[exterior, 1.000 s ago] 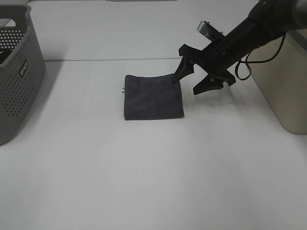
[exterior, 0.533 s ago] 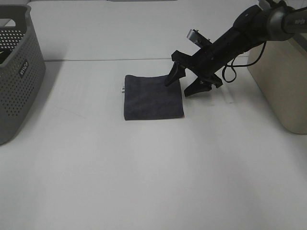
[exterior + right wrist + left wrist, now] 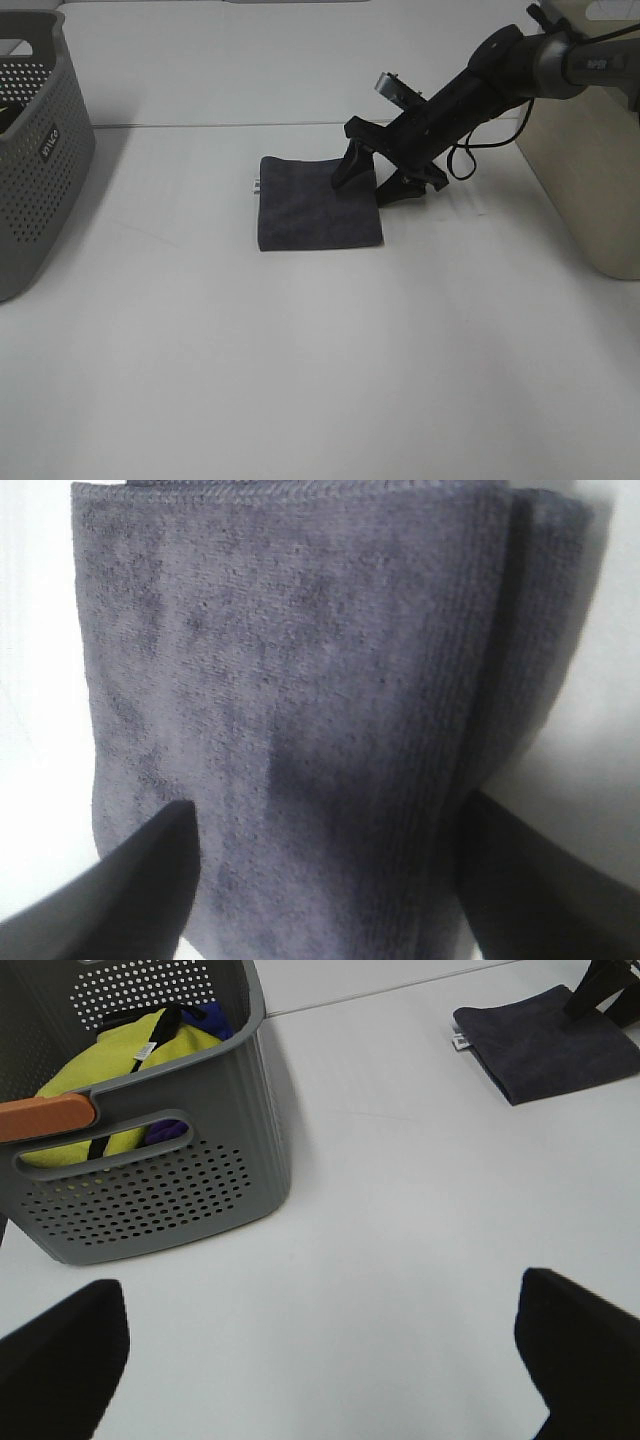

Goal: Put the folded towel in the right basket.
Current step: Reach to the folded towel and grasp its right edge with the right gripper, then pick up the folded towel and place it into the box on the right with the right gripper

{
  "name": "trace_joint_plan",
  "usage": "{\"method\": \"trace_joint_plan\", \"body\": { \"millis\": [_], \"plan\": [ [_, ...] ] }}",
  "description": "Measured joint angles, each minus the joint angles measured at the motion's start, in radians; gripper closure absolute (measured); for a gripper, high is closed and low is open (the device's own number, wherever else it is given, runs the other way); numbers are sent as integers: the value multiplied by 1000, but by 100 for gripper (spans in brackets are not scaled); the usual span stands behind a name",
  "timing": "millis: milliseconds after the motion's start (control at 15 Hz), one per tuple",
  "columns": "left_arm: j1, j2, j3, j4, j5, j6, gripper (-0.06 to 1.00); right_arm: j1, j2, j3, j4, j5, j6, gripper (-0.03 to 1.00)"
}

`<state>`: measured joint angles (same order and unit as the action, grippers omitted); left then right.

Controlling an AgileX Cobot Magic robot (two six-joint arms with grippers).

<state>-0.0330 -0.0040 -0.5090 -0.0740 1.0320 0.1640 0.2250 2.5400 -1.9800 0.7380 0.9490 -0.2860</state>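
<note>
The folded dark grey towel (image 3: 318, 203) lies flat on the white table at centre. My right gripper (image 3: 365, 186) is open and low at the towel's right edge, one finger over the towel's far right corner and the other just off its right side. In the right wrist view the towel (image 3: 290, 680) fills the frame between the two fingertips (image 3: 140, 890). The beige right basket (image 3: 598, 150) stands at the right edge. My left gripper (image 3: 320, 1360) is open and empty, far to the left of the towel (image 3: 545, 1045).
A grey perforated basket (image 3: 40, 150) stands at the left edge; the left wrist view shows its wall (image 3: 150, 1190) and yellow and blue cloth inside. A white tag (image 3: 256, 186) sticks out of the towel's left side. The table's back edge runs behind the towel.
My right gripper has moved left and down, from beside the towel's right corner to straddling its right edge. The towel has not moved.
</note>
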Motion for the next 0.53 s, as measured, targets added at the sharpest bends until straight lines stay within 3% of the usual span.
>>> {"method": "trace_joint_plan", "body": {
  "millis": [67,267,333,533],
  "plan": [
    [0,0,0,0,0,0,-4,11,2,0,-2,-9,0,35],
    [0,0,0,0,0,0,-4,31,18,0,-24,-35,5,77],
    [0,0,0,0,0,0,-4,31,19,0,-31,-36,26,86],
    [0,0,0,0,0,0,-4,32,21,-52,-69,9,45,88]
  ]
}}
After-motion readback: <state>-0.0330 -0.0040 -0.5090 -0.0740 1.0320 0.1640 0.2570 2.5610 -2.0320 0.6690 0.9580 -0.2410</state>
